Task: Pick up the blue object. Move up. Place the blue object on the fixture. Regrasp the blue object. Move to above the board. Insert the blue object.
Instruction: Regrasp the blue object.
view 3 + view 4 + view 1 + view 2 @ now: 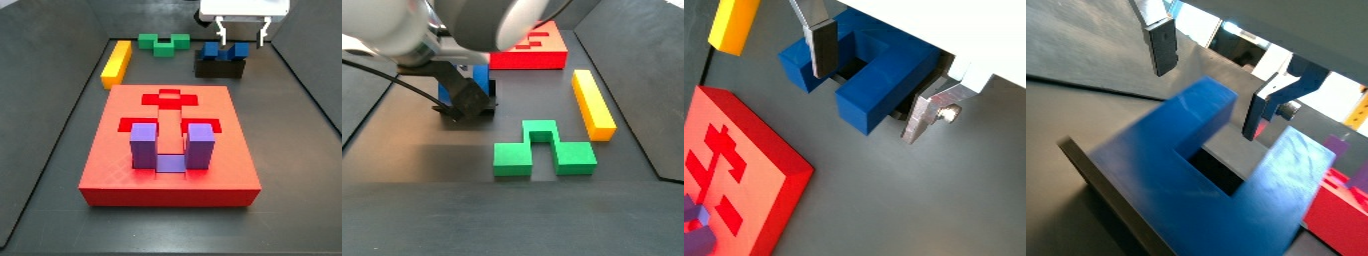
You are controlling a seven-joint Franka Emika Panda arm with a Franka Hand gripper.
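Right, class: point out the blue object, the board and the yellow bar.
blue object (885, 88), wrist view, a prong's top.
board (127, 130), side view, bare top face.
yellow bar (591, 103), side view, mid-length.

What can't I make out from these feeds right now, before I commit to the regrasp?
- Fixture: in a side view the arm covers most of it; in both wrist views the blue object hides it.
- Gripper: fingers straddle the blue object, but pad contact is unclear in one wrist view; the second shows a gap.
- Board: cut off by the frame edge in both wrist views.
- Purple block: just a blurred corner in both wrist views.
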